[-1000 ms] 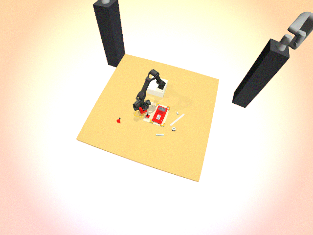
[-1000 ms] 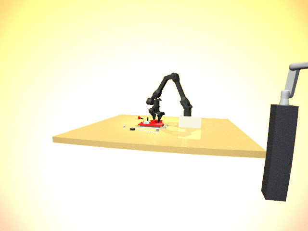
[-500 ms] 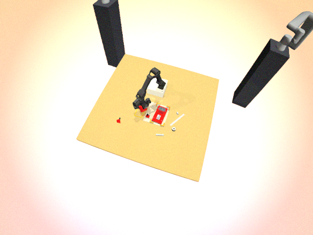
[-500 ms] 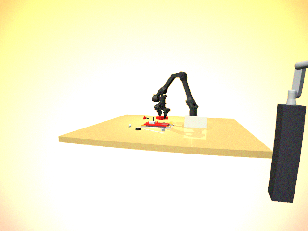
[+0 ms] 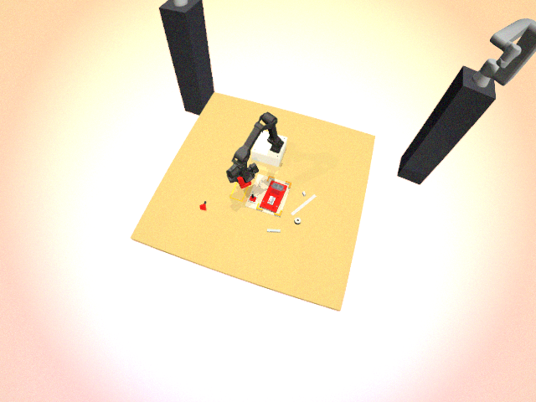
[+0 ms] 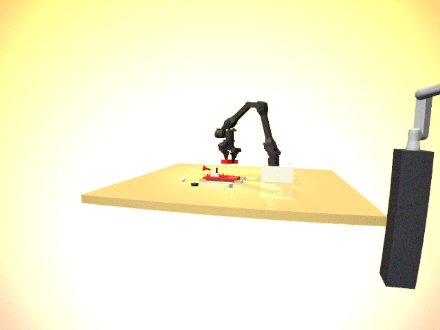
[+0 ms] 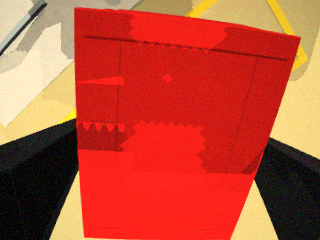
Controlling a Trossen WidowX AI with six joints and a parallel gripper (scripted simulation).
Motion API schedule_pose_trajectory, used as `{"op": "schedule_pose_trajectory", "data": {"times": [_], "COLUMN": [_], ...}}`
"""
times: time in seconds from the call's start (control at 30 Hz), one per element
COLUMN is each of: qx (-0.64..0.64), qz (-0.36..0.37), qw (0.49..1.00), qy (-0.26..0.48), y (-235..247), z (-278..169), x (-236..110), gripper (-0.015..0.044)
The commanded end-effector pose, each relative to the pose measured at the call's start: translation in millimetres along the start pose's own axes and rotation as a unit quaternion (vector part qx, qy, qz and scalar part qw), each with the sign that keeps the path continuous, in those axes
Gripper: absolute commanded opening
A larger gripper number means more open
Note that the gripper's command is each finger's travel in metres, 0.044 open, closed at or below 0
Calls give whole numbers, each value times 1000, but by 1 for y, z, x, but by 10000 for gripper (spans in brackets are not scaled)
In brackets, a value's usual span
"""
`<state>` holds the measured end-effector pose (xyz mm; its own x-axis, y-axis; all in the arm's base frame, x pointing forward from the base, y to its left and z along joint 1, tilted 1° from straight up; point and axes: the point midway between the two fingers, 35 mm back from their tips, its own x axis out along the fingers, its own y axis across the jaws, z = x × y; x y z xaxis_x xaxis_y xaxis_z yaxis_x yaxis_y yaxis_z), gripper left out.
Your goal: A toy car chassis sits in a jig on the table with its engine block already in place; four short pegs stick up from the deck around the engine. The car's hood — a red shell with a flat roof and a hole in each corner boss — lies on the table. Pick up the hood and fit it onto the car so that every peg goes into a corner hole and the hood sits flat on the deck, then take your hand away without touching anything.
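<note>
My gripper [image 5: 244, 179] is shut on the red hood [image 5: 244, 183] and holds it in the air above the table. In the side view the hood [image 6: 229, 161] hangs level between the fingers [image 6: 229, 158], well above the table top. In the wrist view the hood [image 7: 175, 127] fills the middle, with a dark finger on each side. The red car chassis [image 5: 274, 195] sits in its jig to the right of the gripper, with the grey engine block on it. The chassis also shows low on the table in the side view [image 6: 222, 177]. The pegs are too small to make out.
A yellow outlined square [image 5: 239, 193] is on the table under the gripper. A small red part [image 5: 202, 206] lies to the left. A white strip [image 5: 303, 204] and a small wheel [image 5: 297, 221] lie right of the jig, and a short rod in front of it. The white arm base [image 5: 270, 153] stands behind.
</note>
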<state>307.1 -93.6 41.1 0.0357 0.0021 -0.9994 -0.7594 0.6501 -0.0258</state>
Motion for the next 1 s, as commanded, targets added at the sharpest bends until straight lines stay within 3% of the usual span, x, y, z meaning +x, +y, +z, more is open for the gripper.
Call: {"op": "schedule_pose_trajectory", "data": {"times": [0.0, 0.27, 0.97], "qx": [-2, 5, 147], "qz": [-4, 0, 1], "qw": [1000, 1000, 989], "qy": [-2, 0, 4], "y": [-2, 0, 25], "z": [1, 2, 70], "x": [-11, -13, -15], "gripper": [0, 0, 0]}}
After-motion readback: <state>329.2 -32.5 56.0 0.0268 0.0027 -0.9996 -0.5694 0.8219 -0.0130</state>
